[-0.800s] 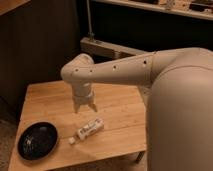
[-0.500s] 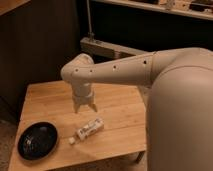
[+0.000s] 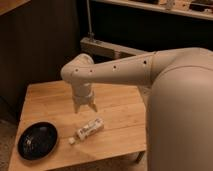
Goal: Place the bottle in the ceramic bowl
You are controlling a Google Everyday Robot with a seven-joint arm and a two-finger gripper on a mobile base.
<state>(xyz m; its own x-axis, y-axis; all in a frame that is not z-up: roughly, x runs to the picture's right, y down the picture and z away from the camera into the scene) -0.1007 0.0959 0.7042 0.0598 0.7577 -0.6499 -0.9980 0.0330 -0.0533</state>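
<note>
Here, in the one camera view, a wooden table (image 3: 120,102) fills the lower left of the scene, with dark panelling behind it on the far side. The robot's bulky pale body (image 3: 182,115) takes up the right, and its arm (image 3: 117,72) reaches from there leftward over the table, bending down at a rounded joint.

The gripper (image 3: 85,108) hangs from that joint, pointing straight down at the tabletop near the table's middle. Its two fingers (image 3: 76,107) stand apart in a wide stance and hold nothing; whether the tips touch the wood cannot be told.

The bottle (image 3: 90,128) lies on its side on the table, just nearer than the gripper and slightly to its right, and apart from the fingers. It lies aslant, its far end to the right and its near end to the left. A small white piece (image 3: 72,141) sits on the wood just beside that near-left end; whether it is joined to the bottle is unclear.

The ceramic bowl (image 3: 37,141), black and glossy with faint light specks inside, rests at the table's near left corner, left of the bottle and clear of it.

A pale horizontal bar (image 3: 107,48) runs behind the arm on the far side.
</note>
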